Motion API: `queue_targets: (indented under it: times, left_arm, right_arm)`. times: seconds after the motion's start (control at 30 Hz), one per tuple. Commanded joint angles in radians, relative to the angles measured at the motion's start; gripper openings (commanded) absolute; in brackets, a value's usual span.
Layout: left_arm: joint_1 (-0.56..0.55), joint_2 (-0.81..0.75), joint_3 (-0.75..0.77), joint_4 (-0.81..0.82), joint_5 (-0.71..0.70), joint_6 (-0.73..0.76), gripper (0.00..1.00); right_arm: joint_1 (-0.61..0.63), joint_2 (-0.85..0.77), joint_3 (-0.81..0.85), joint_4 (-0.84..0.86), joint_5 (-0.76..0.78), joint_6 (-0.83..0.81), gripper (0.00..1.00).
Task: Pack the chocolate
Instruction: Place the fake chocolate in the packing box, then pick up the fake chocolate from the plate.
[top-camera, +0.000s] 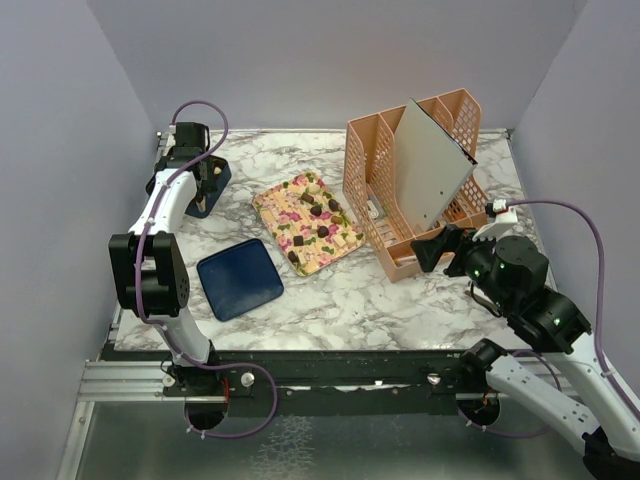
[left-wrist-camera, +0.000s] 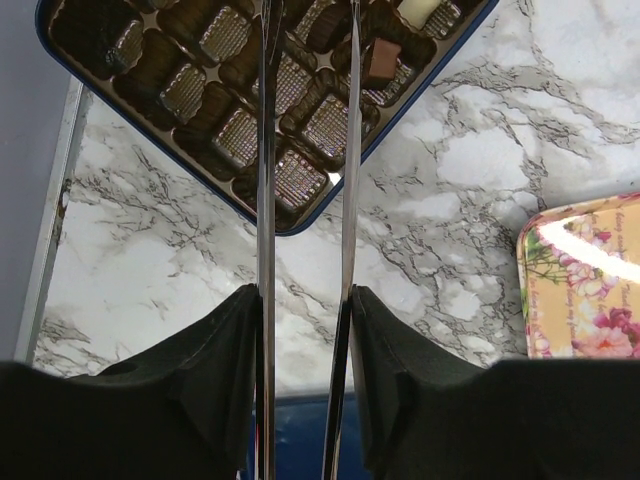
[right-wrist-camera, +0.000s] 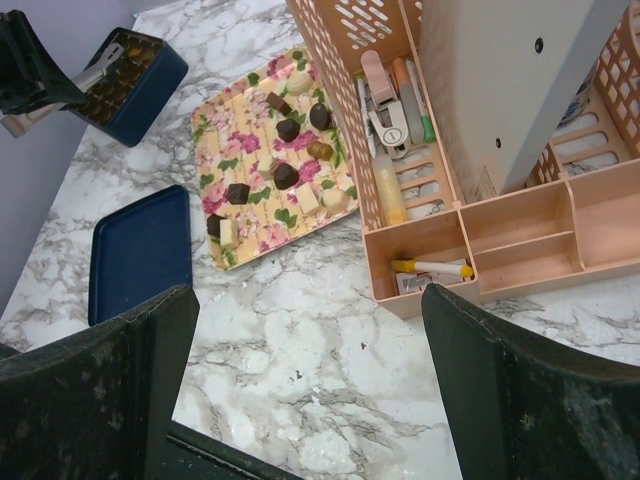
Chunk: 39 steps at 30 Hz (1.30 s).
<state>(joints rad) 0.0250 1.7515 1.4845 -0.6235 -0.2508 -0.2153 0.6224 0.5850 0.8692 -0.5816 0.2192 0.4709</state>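
**Left blades over box; most pieces on tray**

Left gripper (left-wrist-camera: 308, 20): my two thin metal blades stand a narrow gap apart. Nothing sits between them along the length in view, and the tips run off the top edge. They hang over the box (left-wrist-camera: 290, 226), upper left of the top view.

Right gripper (right-wrist-camera: 308, 300): fingers spread wide and empty, lower right, near the rack (top-camera: 400, 235).

Chocolate (right-wrist-camera: 287, 176): most pieces lie loose on the floral tray (right-wrist-camera: 222, 140), centre of frame. A brown one and a cream one sit in box cells at the top of the left wrist view. Lid (top-camera: 240, 278) lies flat, below-left of the tray.

Handling, my judgement:
- Light, stiff and smooth, with a surface that scuffs or dents easily.
- Rounded pieces may roll or squirt from thin blades.
- Grip across opposite sides, low near the base, blades square, squeeze gentle.
- Take pieces standing apart first.
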Motion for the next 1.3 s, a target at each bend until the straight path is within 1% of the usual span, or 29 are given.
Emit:
queue_targets:
  times: [0.0,0.13,0.27,0.5,0.77,0.97,1.13,1.27]
  left_arm:
    - [0.007,-0.037,0.006,0.024,0.026,0.009,0.44]
    - [0.006,-0.074,-0.004,0.019,0.066,0.009,0.44]
    - [0.005,-0.109,-0.038,0.018,0.135,0.023,0.43]
    - [-0.023,-0.199,-0.12,0.015,0.213,0.03,0.41]
    - [-0.156,-0.32,-0.199,-0.03,0.238,0.027,0.4]
    - [-0.284,-0.383,-0.235,-0.089,0.23,0.0,0.4]
    - [-0.389,-0.408,-0.281,-0.113,0.231,-0.038,0.4]
    - [-0.479,-0.416,-0.307,-0.127,0.203,-0.073,0.4]
  right_arm:
    - [0.002,-0.013,-0.009,-0.023,0.005,0.004,0.99]
    - [0.002,-0.014,-0.006,-0.033,0.008,0.005,0.99]
    - [0.002,-0.013,-0.009,-0.038,0.003,0.008,0.99]
    - [0.002,0.006,0.001,-0.055,0.001,0.006,0.99]
    - [0.003,0.015,0.002,-0.075,0.018,0.013,0.99]
    - [0.002,0.025,0.014,-0.088,0.039,0.011,0.99]
    - [0.002,0.03,0.023,-0.097,0.065,0.005,0.99]
    - [0.002,0.035,0.028,-0.094,0.069,0.005,0.99]
